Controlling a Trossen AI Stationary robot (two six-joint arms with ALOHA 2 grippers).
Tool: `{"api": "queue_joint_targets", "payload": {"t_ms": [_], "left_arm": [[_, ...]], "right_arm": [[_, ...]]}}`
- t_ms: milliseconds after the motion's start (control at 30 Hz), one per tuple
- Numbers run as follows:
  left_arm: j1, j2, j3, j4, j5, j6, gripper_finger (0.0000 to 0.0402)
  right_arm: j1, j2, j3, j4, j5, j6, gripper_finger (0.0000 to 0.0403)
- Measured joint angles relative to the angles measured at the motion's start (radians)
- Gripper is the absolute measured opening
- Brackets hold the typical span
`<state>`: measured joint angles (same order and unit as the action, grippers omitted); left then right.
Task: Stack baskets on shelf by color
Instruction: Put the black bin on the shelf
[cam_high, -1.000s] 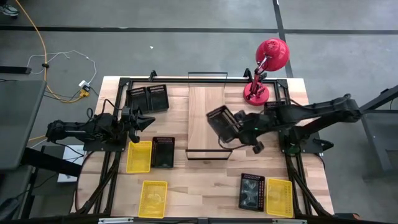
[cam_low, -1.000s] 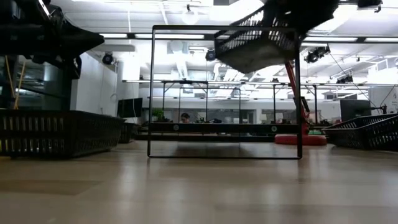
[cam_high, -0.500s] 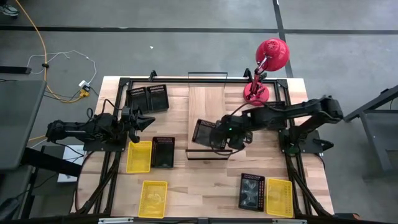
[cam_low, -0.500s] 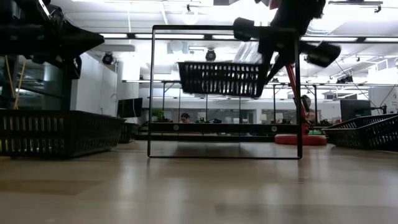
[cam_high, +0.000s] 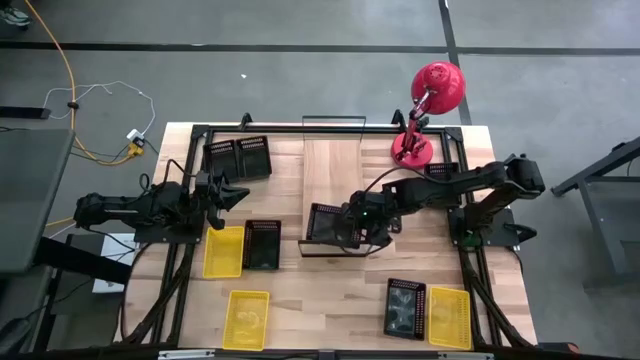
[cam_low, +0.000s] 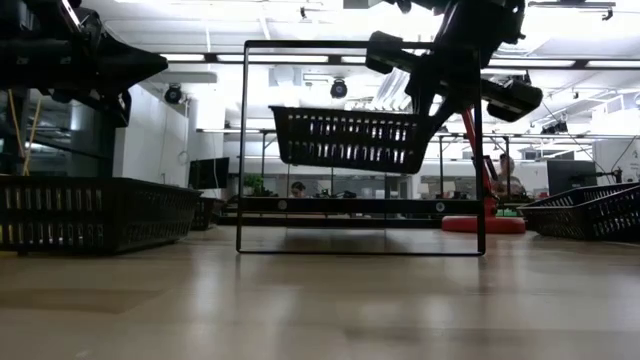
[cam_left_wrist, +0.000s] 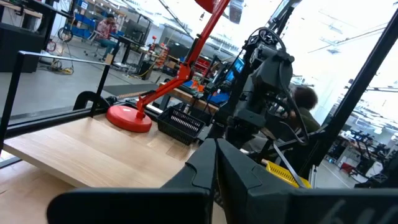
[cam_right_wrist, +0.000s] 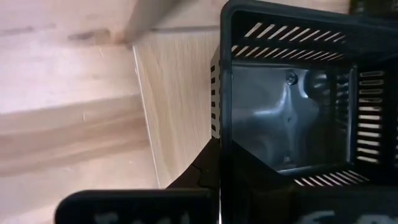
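— Where's your black basket (cam_high: 328, 223)?
— Above the near end of the shelf (cam_high: 335, 165), clear of the board, roughly level.
— What has it?
— Your right gripper (cam_high: 358, 226) is clamped on its rim.
— And your left gripper (cam_high: 232, 192)?
— It hangs over the table's left side, near a yellow basket (cam_high: 224, 251); fingers parted, empty.
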<state>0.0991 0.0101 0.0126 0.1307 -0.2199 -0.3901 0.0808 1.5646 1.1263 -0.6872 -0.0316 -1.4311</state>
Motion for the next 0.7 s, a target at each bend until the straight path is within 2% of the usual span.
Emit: {"api": "queue_joint_targets", "payload": {"t_ms": [233,700], "left_arm": [[0.0,0.0,0.0,0.0,0.0,0.0,0.0003],[0.0,0.0,0.0,0.0,0.0,0.0,0.0003]], "right_arm": [[0.005,0.0,0.0,0.0,-0.003,0.111,0.0],[0.006,0.0,0.0,0.006,-0.004,0.202,0.0001]]}}
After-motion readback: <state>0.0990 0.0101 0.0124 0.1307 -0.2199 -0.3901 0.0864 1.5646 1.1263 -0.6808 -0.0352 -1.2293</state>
